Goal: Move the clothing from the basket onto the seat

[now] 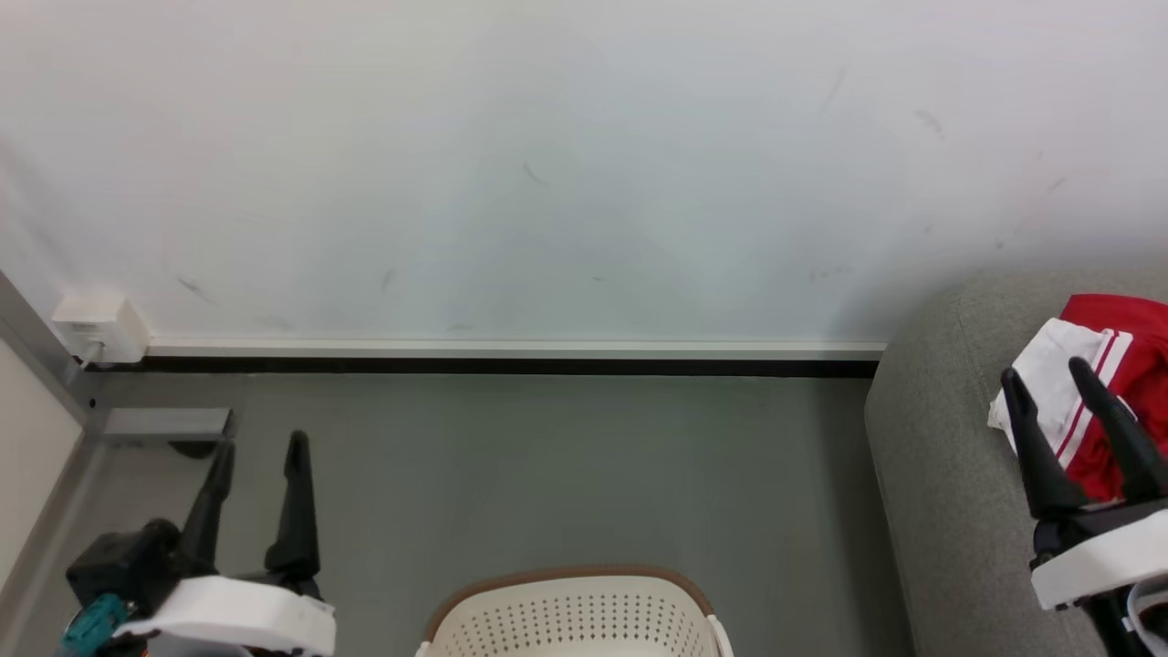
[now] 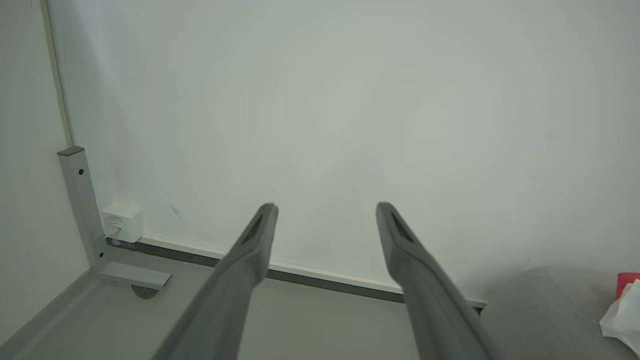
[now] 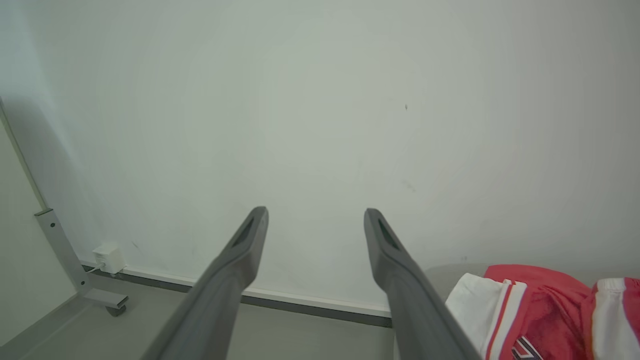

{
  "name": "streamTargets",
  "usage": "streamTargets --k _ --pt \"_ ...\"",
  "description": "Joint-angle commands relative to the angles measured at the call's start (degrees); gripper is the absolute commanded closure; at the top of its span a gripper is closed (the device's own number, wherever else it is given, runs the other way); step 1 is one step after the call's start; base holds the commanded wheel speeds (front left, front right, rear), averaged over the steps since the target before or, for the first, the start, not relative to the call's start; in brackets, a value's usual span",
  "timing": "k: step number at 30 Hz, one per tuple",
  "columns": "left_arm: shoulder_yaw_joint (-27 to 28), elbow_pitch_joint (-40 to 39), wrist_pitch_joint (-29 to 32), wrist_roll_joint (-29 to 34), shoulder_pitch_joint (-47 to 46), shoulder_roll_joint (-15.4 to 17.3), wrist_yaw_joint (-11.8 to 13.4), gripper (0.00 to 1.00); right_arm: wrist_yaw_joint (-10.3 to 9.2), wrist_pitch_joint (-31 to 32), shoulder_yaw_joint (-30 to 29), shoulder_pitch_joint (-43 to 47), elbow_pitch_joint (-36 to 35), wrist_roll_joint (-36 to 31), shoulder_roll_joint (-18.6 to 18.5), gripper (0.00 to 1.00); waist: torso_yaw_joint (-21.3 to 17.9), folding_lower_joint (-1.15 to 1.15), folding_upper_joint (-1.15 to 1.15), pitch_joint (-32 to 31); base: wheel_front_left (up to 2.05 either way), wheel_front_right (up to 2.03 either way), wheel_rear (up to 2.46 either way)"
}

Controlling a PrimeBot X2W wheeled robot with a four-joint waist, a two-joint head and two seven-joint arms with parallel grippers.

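The clothing (image 1: 1141, 342) lies bunched on the seat (image 1: 931, 456), well apart from the basket (image 1: 575, 616) on the grey floor (image 1: 584, 465).

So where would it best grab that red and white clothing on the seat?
Probably the clothing at its bunched white fold, from above with the right gripper: it stands proud of the seat, so open jaws could close around it.

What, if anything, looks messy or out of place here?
Little. The clothing lies bunched in a heap on the seat, not spread flat. The wall carries a few dark scuff marks. Nothing looks spilled or broken.
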Motion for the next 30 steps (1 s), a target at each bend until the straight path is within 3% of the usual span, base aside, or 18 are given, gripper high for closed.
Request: streamTargets --k 1,8,17,23,30 --pt "1.2 -0.6 0.0 1.7 1.9 -0.6 0.0 0.00 -0.13 -1.8 0.2 1.8 0.5 -0.7 0.8 0.00 0.1 0.01 0.00 -0.2 0.00 0.00 0.00" --pt "6.9 -1.3 0.0 7.3 8.3 -4.7 -2.9 0.00 -0.13 -7.3 -1.6 8.5 1.4 -4.8 6.2 0.00 0.2 0.01 0.00 -0.6 0.00 0.00 0.00" --pt "13.5 1.7 0.0 14.6 12.9 -12.5 -9.3 0.00 -0.13 -8.0 -5.2 14.1 -0.2 -12.8 13.8 0.00 0.2 0.01 0.00 -1.1 0.00 0.00 0.00" --pt "16.2 3.9 0.0 19.3 13.6 -16.5 -13.1 0.00 -0.13 -8.0 -6.6 16.6 -0.7 -16.1 15.7 0.00 0.4 0.01 0.00 -1.6 0.00 0.00 0.00" --pt "18.1 4.7 0.0 23.0 12.4 -18.1 -15.9 0.00 -0.13 -8.1 -6.6 17.5 0.3 -17.4 16.3 0.00 0.0 0.01 0.00 -1.9 0.00 0.00 0.00"
